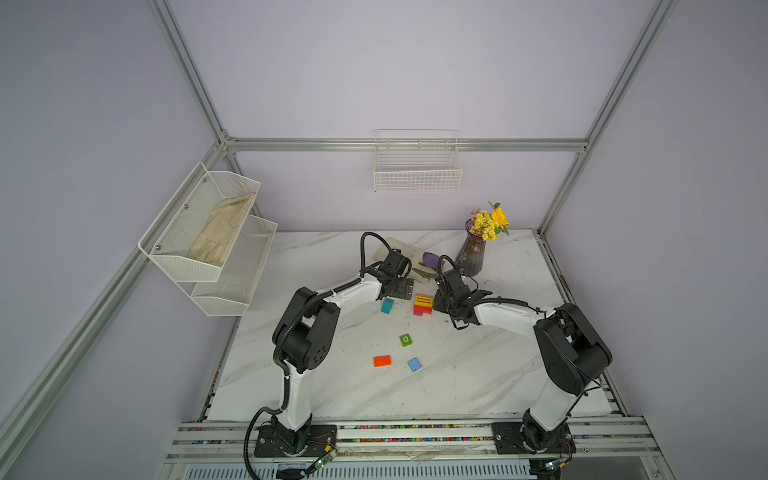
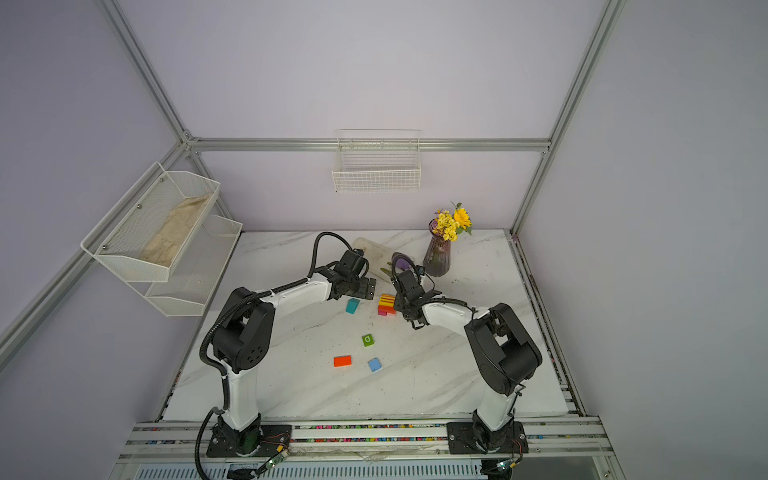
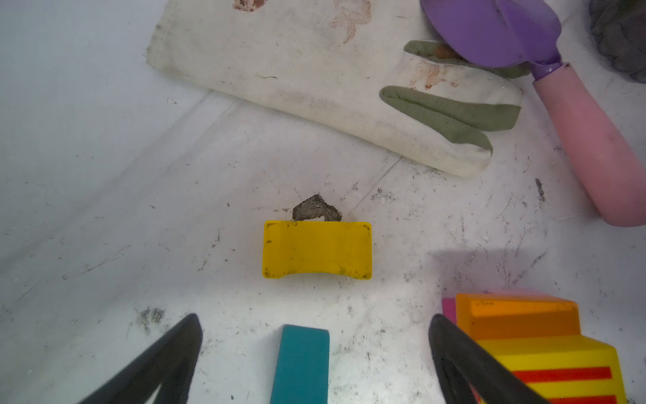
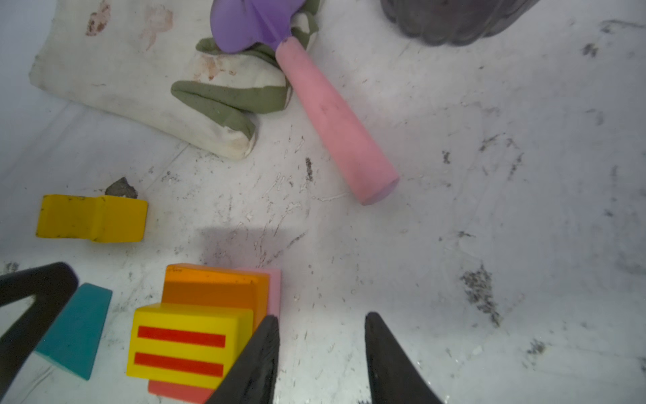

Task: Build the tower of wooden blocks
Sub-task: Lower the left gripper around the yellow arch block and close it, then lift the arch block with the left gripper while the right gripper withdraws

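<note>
The left gripper (image 3: 314, 319) is being held wide open near the loose yellow block. The right gripper (image 4: 322, 316) is being held empty, fingers apart, just beside the tower (image 1: 423, 304) on the table (image 1: 332, 390).

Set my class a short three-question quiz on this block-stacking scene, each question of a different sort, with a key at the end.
1. True or false: the teal block lies on the table, not on the tower.
2. Which block tops the tower? A) yellow with red stripes B) blue C) pink
3. Which letter is printed on the green block?
Key: 1 true; 2 A; 3 D.
</note>
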Robot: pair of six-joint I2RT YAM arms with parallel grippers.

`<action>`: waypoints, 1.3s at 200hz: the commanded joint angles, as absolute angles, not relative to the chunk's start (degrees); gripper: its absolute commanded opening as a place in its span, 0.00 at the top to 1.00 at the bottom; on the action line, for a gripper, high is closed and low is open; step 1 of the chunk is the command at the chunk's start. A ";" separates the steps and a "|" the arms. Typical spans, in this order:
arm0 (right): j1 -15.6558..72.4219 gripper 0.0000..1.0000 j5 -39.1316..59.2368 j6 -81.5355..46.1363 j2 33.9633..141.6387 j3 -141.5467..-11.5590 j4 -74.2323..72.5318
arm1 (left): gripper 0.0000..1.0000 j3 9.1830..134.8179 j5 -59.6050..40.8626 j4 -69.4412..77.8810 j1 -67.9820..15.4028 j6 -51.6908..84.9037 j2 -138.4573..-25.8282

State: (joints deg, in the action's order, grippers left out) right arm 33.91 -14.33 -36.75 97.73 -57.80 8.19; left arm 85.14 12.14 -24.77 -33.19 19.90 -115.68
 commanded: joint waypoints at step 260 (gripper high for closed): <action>34.19 0.53 -18.49 -37.40 90.06 -53.27 9.36 | 0.57 103.41 14.79 -34.64 -33.40 19.20 -122.60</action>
State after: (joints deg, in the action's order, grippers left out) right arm 33.91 -16.95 -36.99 91.39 -54.68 8.78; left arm 99.66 13.80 -32.27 -33.19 18.46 -128.95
